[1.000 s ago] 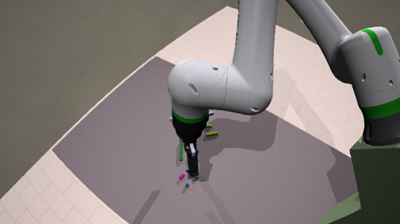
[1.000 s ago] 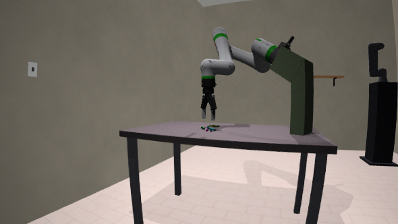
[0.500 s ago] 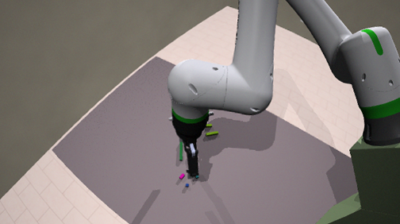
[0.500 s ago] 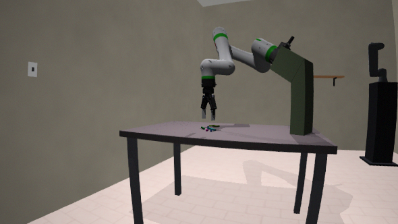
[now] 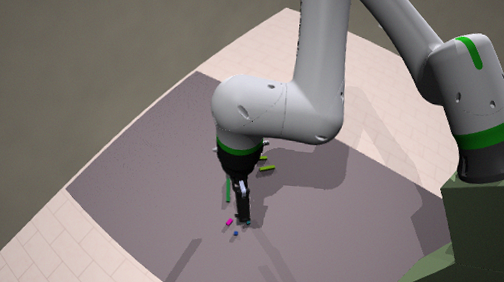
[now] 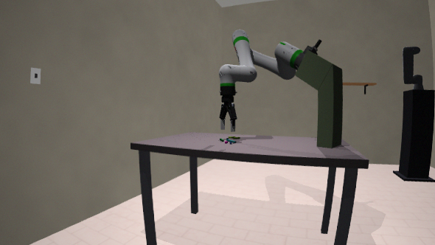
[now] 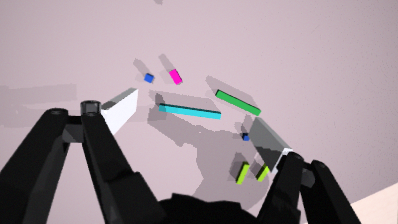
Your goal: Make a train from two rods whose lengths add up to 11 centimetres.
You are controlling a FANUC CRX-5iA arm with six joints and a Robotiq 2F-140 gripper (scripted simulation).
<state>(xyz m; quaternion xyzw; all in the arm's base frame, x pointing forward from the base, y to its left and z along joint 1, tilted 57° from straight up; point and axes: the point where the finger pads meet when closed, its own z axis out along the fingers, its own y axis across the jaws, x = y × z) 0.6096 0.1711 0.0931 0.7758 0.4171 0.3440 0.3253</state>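
My gripper (image 5: 244, 214) (image 6: 228, 128) (image 7: 196, 113) is open and empty and hangs a little above the rods on the dark table (image 5: 147, 135) (image 6: 295, 149). In the wrist view a turquoise rod (image 7: 190, 111) lies between the fingertips, with a green rod (image 7: 238, 102) (image 5: 228, 190) just beyond it. A magenta rod (image 7: 175, 76) (image 5: 229, 221) and a blue cube (image 7: 149, 78) (image 5: 235, 233) lie apart on one side. A second blue cube (image 7: 245, 137) lies by the right fingertip. Two lime rods (image 7: 243, 173) (image 7: 263, 173) lie side by side near it; both lime rods show in the top view. Only the end of the turquoise rod (image 5: 248, 222) shows there.
The arm's green pedestal (image 5: 489, 238) (image 6: 328, 103) stands on the table's right side. In the exterior view the rods are a small cluster (image 6: 230, 140) near the table's middle, well away from its edges.
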